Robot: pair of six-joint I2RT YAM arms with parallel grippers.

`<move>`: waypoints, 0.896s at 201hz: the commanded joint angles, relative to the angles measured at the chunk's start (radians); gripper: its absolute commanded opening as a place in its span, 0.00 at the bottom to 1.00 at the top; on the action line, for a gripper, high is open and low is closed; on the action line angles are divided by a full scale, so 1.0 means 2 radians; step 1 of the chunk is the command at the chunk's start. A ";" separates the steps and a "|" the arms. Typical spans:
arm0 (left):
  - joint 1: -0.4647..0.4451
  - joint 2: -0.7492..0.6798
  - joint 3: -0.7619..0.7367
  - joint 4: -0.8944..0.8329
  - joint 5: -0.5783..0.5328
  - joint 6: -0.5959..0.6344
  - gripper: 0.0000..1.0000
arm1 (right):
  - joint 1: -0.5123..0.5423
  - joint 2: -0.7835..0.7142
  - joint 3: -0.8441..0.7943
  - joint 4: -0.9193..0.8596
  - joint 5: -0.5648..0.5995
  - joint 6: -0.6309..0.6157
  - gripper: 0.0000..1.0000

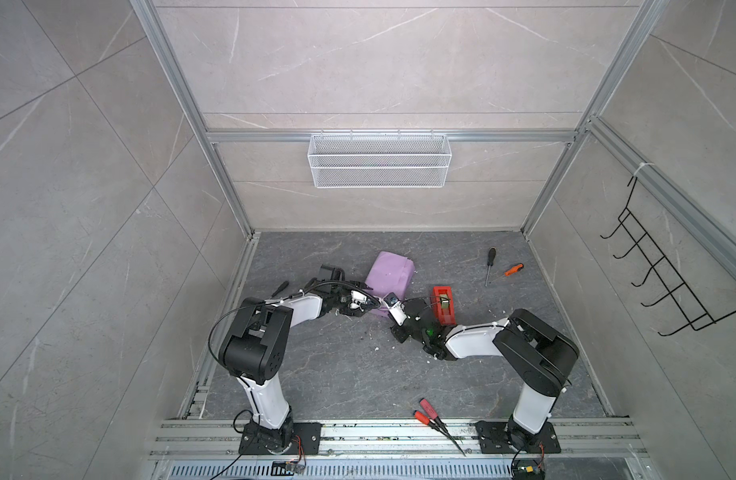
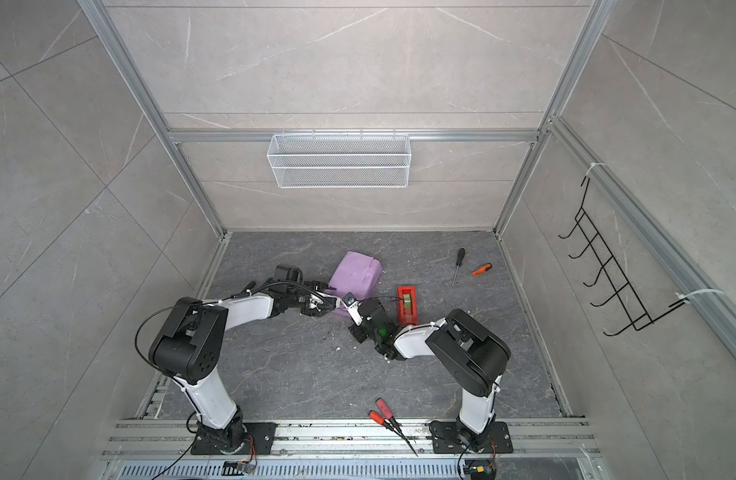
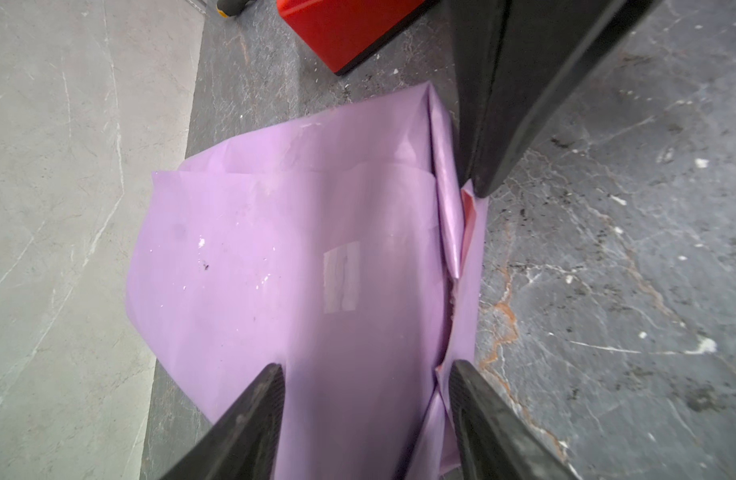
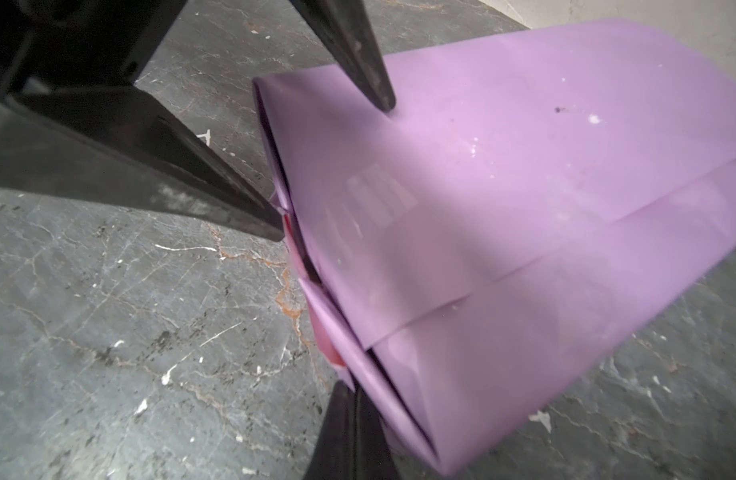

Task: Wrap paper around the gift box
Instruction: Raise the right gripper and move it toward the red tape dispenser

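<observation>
Light, limp paper [image 3: 275,249] looked best pinched at its near end fold; left gripper [image 3: 364,370] stood spread, right gripper [image 4: 349,399] pressed together.

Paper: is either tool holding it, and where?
Nothing clearly held: left tool is open, jaws astride the folded end of the paper; right tool is shut, tip against that end fold.

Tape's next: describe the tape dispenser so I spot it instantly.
Find the lilac paper parcel mid-floor in a top view. Just right of it stands the tape dispenser: a bright red block holding a greenish roll, unlike the slim screwdrivers beyond.
</observation>
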 commanded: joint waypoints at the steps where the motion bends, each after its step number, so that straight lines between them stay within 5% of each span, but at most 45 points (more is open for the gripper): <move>1: -0.009 0.023 -0.002 -0.037 -0.023 -0.037 0.63 | 0.005 0.007 0.000 0.028 -0.006 0.015 0.00; 43: -0.009 0.024 -0.005 -0.020 -0.038 -0.057 0.59 | 0.004 -0.060 -0.026 0.003 0.019 0.035 0.18; 91: -0.013 0.028 -0.008 0.001 -0.050 -0.076 0.59 | -0.004 -0.259 -0.047 -0.153 0.108 0.118 0.41; 103: -0.015 0.029 -0.008 0.003 -0.053 -0.075 0.59 | -0.023 -0.307 -0.027 -0.241 0.145 0.173 0.57; 117: -0.015 0.027 -0.009 0.004 -0.057 -0.076 0.59 | -0.059 -0.344 0.014 -0.371 0.191 0.266 0.95; 121: -0.015 0.027 -0.010 0.004 -0.058 -0.076 0.59 | -0.075 -0.349 0.029 -0.411 0.191 0.287 1.00; 153: -0.015 0.023 -0.012 0.004 -0.062 -0.074 0.56 | -0.220 -0.340 0.101 -0.549 -0.041 0.253 1.00; 180: -0.015 0.022 -0.008 -0.007 -0.061 -0.075 0.47 | -0.296 -0.296 0.109 -0.586 -0.175 0.240 0.95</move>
